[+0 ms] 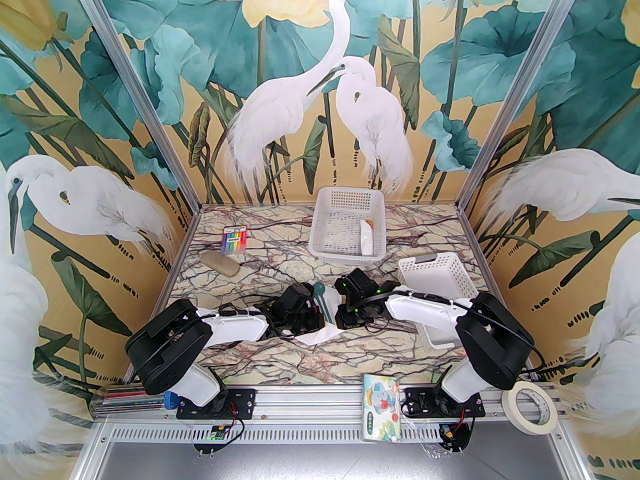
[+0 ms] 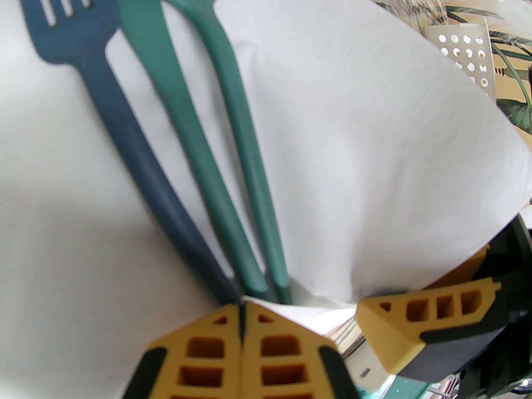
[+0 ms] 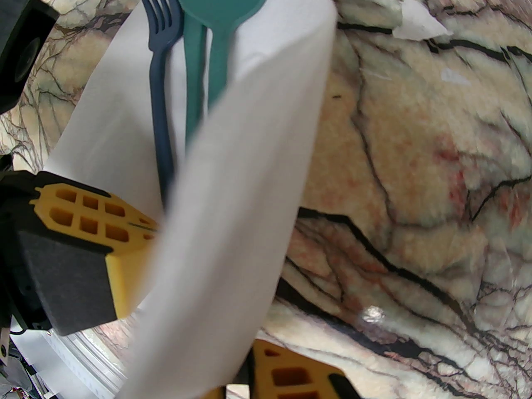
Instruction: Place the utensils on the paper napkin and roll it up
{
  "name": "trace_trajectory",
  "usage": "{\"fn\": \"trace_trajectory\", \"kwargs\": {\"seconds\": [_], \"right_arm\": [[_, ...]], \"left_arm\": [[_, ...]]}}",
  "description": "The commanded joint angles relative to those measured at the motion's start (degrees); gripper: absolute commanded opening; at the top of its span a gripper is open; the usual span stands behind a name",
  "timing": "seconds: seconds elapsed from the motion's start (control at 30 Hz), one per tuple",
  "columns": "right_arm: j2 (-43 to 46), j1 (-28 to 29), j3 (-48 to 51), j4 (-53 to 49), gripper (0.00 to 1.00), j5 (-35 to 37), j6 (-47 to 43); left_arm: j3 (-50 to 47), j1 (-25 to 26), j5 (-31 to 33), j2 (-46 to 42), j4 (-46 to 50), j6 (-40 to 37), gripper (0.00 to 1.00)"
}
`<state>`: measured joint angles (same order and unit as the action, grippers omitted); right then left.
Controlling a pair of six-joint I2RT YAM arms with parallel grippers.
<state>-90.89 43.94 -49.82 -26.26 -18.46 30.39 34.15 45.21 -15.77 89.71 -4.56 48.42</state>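
The white paper napkin (image 2: 374, 160) lies mid-table (image 1: 320, 337) under both wrists. On it rest a dark blue fork (image 2: 124, 131), a teal spoon (image 2: 237, 98) and a third slim teal utensil (image 2: 174, 98), side by side with their handles toward me. My left gripper (image 2: 242, 306) is shut, its tips at the handle ends. My right gripper (image 3: 245, 364) is shut on the napkin's right edge (image 3: 232, 222), which is lifted beside the utensils. One right finger (image 2: 428, 318) shows beside the left tips.
A white basket (image 1: 325, 248) at the back holds a white paper-wrapped item (image 1: 366, 238). A second basket (image 1: 435, 273) lies by the right arm. A marker pack (image 1: 234, 240) and a tan lump (image 1: 225, 264) sit back left. A tissue pack (image 1: 381, 405) and a tape roll (image 1: 532, 408) lie on the front rail.
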Motion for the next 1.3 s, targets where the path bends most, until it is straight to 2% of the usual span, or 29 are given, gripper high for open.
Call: {"fn": "trace_trajectory", "kwargs": {"seconds": [0.0, 0.47, 1.27], "right_arm": [[0.65, 0.49, -1.49, 1.79, 0.18, -2.72, 1.44], [-2.58, 2.98, -1.96, 5.54, 0.17, -5.10, 3.93], [-8.48, 3.61, 1.31, 12.99, 0.17, -8.32, 8.31]], "left_arm": [[0.34, -0.39, 0.21, 1.69, 1.66, 0.52, 0.00], [0.43, -0.39, -0.05, 2.33, 1.59, 0.94, 0.00], [-1.34, -0.39, 0.64, 1.96, 0.08, 2.92, 0.01]]}}
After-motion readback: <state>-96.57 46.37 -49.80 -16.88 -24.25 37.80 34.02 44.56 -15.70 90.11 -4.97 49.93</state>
